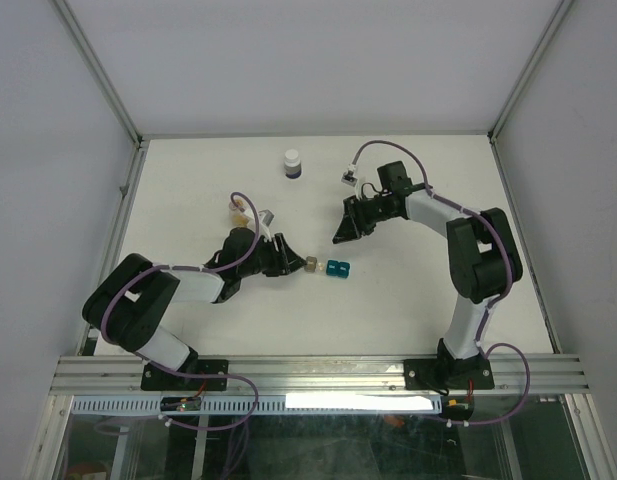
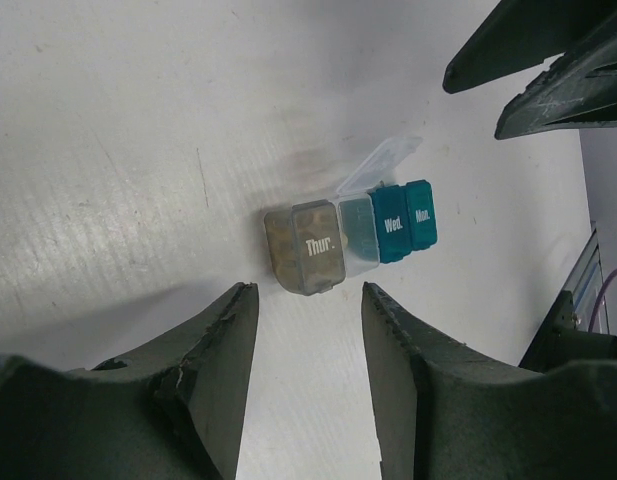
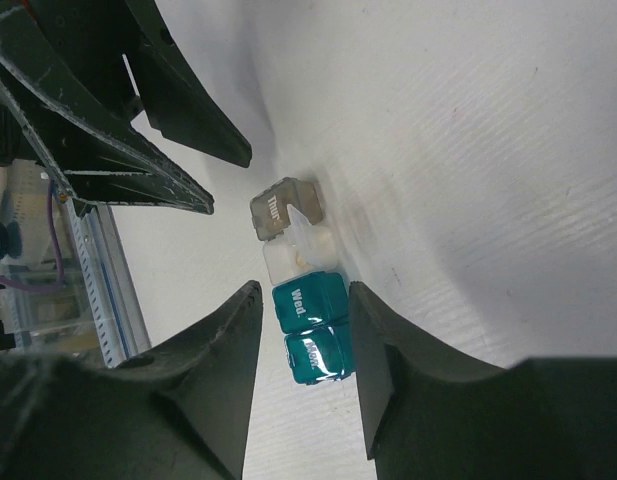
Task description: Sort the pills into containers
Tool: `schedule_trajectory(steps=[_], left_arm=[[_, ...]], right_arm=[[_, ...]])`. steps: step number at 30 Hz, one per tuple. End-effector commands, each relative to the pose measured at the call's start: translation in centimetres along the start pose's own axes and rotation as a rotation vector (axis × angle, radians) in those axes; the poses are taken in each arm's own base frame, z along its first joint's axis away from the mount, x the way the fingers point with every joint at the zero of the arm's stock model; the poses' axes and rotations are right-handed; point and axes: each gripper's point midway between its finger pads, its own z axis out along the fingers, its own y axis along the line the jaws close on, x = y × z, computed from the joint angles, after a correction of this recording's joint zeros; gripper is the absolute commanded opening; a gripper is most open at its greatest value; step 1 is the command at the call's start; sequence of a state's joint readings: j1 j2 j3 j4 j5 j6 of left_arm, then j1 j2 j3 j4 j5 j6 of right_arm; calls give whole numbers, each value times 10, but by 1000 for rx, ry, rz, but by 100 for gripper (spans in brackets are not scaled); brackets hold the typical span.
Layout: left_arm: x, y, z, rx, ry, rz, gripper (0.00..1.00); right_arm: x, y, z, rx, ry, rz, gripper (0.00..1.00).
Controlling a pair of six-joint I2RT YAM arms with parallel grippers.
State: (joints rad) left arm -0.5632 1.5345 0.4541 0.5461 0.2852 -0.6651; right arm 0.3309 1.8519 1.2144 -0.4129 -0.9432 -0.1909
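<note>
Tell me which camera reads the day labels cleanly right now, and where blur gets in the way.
Left wrist: sharp, even light; "Thur." on the grey-brown translucent cell and "Wed.", "Mon." on the teal plastic cells read clearly. Right wrist: smeared around the clear open-lidded cell, labels softer. Top external: the four-cell strip too small, no lettering legible.

left gripper (image 2: 306, 300) at the bottom edge, fingers (image 2: 223, 350) spread apart, nothing between them. just past the tips, a row of small cups lies on the white desk (image 2: 138, 150): grey-brown cup (image 2: 306, 247) marked "thur.", lid shut, tan pieces (image 2: 281, 245) showing through its wall. touching it is a clear cup (image 2: 358, 235) with its lid (image 2: 380, 162) flipped up, then two teal cups (image 2: 406, 220) marked "wed." and "mon.". right gripper (image 2: 472, 108) is at top right, clear of the row.
</note>
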Motion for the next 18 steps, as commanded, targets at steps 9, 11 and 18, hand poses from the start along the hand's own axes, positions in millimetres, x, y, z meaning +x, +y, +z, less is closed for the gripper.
schedule_trajectory(steps=[9, 11, 18], left_arm=[[-8, -5, 22, -4, 3, 23, 42], [-7, -5, 23, -4, 12, 25, 40], [-6, -5, 27, -8, 29, 31, 38]], right_arm=[[-14, -7, 14, -34, -41, 103, 28], [-13, -6, 16, -46, -39, 109, 26], [-4, -13, 25, -41, -17, 142, 13]])
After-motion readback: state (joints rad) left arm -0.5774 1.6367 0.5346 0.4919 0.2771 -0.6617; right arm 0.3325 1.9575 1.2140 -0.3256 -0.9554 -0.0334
